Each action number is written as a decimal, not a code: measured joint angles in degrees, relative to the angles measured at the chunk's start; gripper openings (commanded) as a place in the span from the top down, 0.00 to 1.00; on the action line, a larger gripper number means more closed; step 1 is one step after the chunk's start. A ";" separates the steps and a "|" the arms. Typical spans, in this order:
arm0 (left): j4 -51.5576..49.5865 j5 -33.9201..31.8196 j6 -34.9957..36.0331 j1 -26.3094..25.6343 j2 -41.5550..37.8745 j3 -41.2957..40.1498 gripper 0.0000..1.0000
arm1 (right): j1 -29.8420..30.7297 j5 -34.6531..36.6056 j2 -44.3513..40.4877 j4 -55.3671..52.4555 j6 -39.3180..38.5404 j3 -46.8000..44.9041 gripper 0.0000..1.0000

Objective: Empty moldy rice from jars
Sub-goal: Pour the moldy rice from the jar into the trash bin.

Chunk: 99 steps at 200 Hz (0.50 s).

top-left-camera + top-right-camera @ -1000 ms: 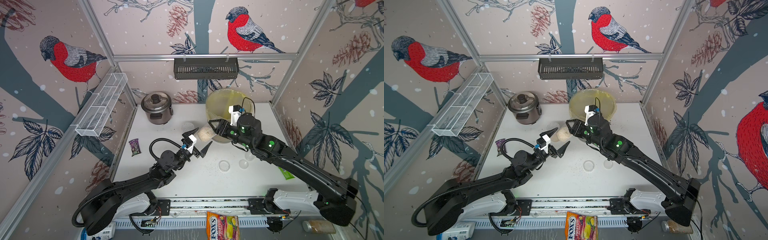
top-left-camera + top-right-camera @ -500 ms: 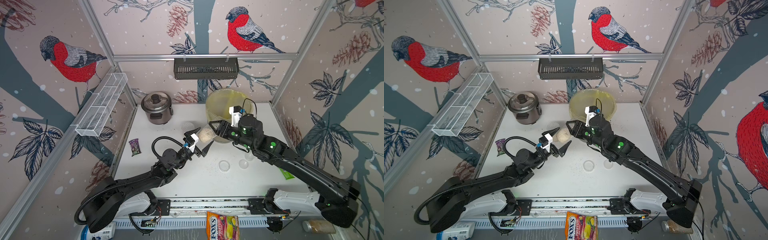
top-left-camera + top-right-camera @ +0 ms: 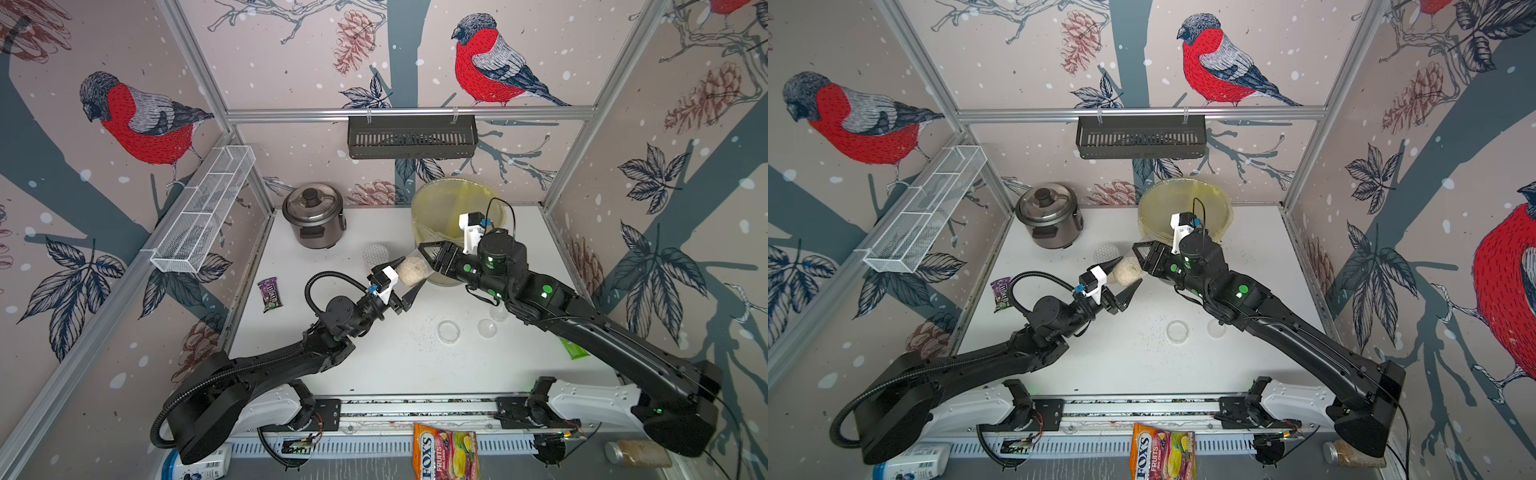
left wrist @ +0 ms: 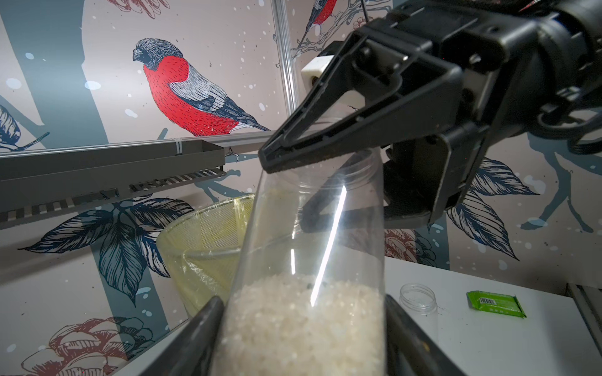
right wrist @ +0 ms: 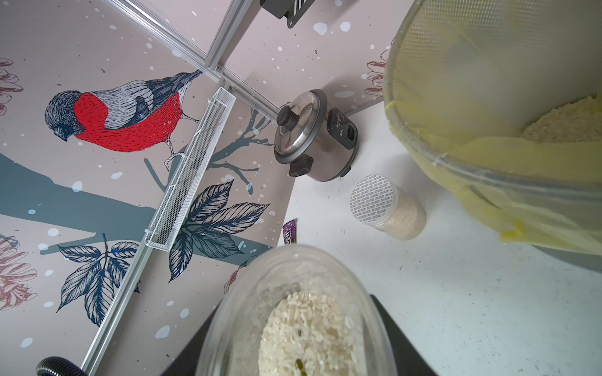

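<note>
Betw. jaws: jar (image 3: 411,270), mouth twd bin (image 3: 453,183)

Clear jars: 3. Rice jar (image 3: 411,271) aloft, just beside the bin (image 3: 424,216); silver-lidded jar (image 3: 376,254) near the bin; empty jar (image 4: 418,298) near the bin.
Loose clear lids (image 3: 449,331), (image 3: 487,328): 2, farther from the bin.
Bin: 1.
Rice cooker (image 3: 313,216): 1, near the bin.
Wall racks: 2. Black rack (image 3: 411,137) above the bin, white wire rack (image 3: 203,208) well apart.
Snack packets: 3. Purple packet (image 3: 270,295), green packet (image 3: 573,348), sweets bag (image 3: 446,455), all well apart from it.
</note>
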 measured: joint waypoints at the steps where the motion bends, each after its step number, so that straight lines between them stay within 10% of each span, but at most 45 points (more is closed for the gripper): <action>1: 0.00 0.00 0.00 0.00 0.00 0.00 0.30 | 0.00 0.00 0.00 0.00 0.00 0.00 0.69; 99: -2.56 0.87 0.31 0.63 1.11 2.25 0.58 | -0.09 1.97 0.02 0.46 -0.61 -0.11 0.61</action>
